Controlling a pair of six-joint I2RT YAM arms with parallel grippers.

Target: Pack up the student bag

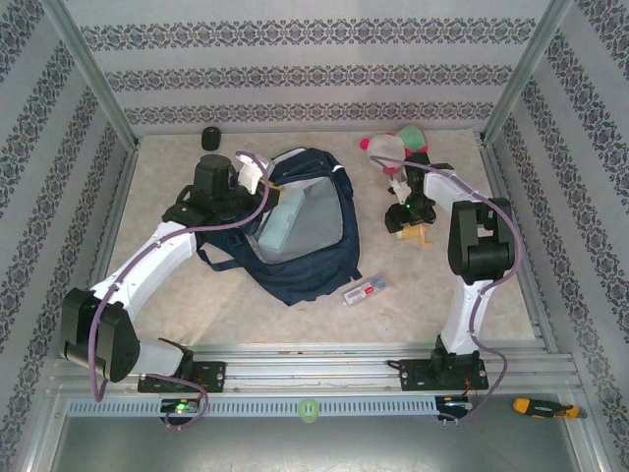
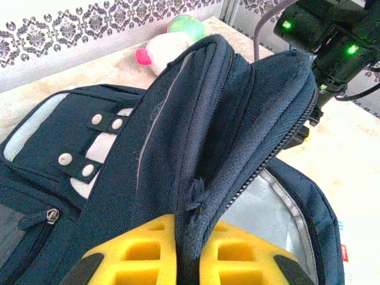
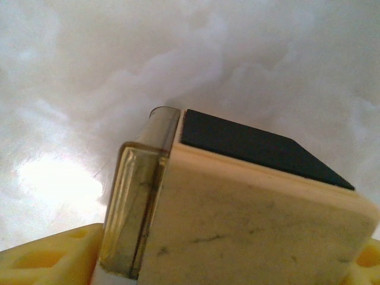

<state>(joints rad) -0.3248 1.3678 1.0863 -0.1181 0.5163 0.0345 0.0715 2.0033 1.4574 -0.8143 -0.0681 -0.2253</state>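
The student bag [image 1: 314, 261], navy with white buckle patches, lies open in the middle of the table, its grey lining showing. My left gripper [image 2: 190, 222] is shut on the bag's raised zip edge [image 2: 237, 136] and holds it up; from above this gripper [image 1: 252, 177] is at the bag's upper left rim. A pale teal box [image 1: 280, 224] lies inside the bag. To the bag's right, my right gripper [image 3: 231, 237] is shut on a cream block [image 3: 249, 219] with a black face and a clear amber side. From above, that gripper [image 1: 413, 228] and block [image 1: 425, 239] hang just above the table.
A white, pink and green plush toy [image 1: 393, 147] sits behind the right gripper. Near the back wall stands a small black cylinder [image 1: 211, 136]. A white and red packet [image 1: 366, 291] lies in front of the bag. An orange-handled tool [image 1: 536, 406] rests on the near rail.
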